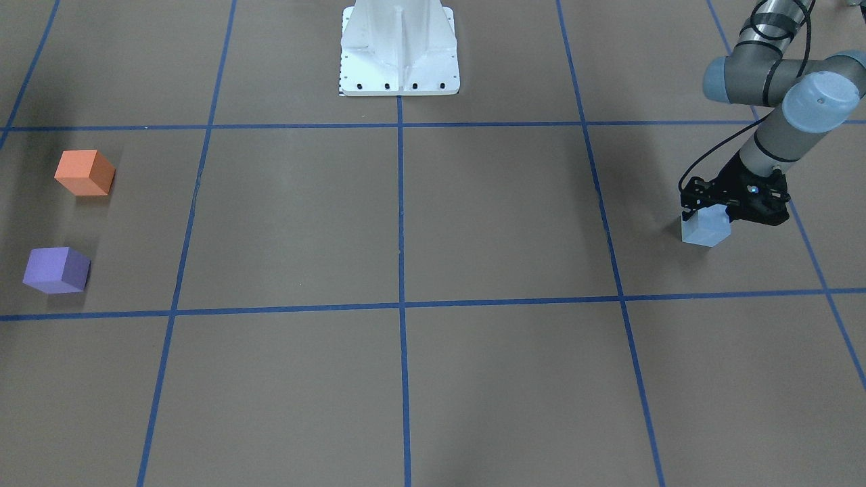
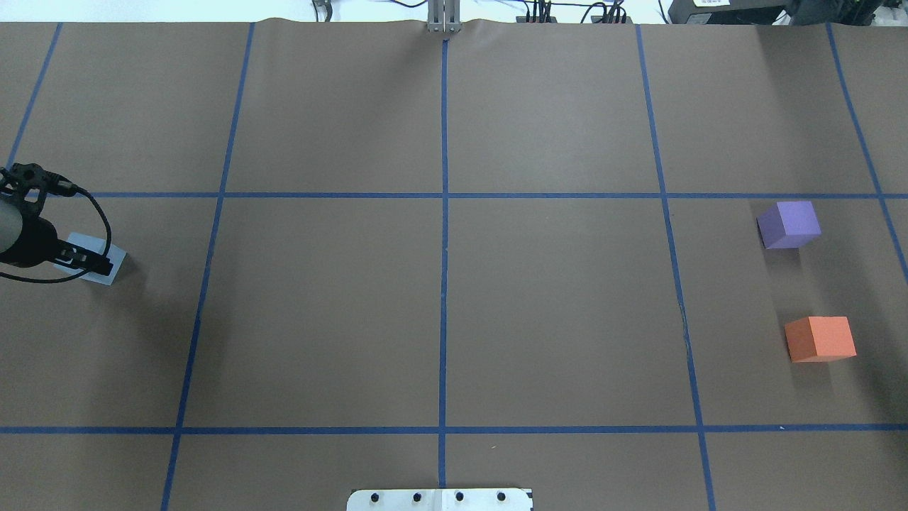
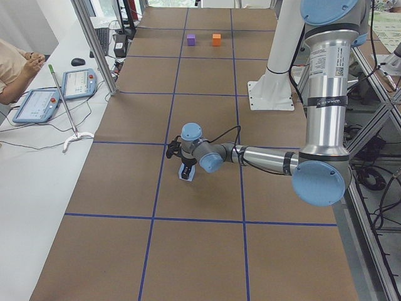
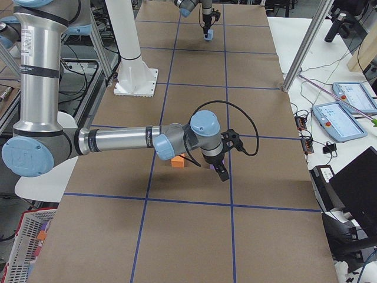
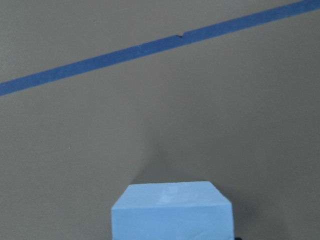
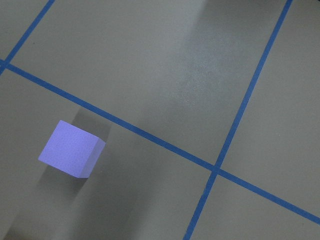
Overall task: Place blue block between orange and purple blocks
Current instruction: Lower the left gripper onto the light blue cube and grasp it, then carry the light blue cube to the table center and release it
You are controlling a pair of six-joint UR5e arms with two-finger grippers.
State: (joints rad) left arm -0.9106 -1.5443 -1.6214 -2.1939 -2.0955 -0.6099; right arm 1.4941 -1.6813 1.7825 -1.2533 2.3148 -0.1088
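Note:
The light blue block (image 1: pixel 705 228) sits on the brown table at the robot's far left. It also shows in the overhead view (image 2: pixel 99 273) and at the bottom of the left wrist view (image 5: pixel 171 212). My left gripper (image 1: pixel 727 206) is down over it, jaws closing on its sides. The orange block (image 1: pixel 84 172) and the purple block (image 1: pixel 57 269) stand apart at the robot's far right, with a gap between them. My right gripper (image 4: pixel 222 172) hovers by them and shows only in the exterior right view, so I cannot tell whether its jaws are open or closed. The right wrist view shows the purple block (image 6: pixel 72 150).
The white robot base (image 1: pixel 399 51) stands at the table's middle edge. Blue tape lines (image 2: pixel 444 213) divide the brown table into squares. Operator tablets (image 3: pixel 56 94) lie on the white side bench.

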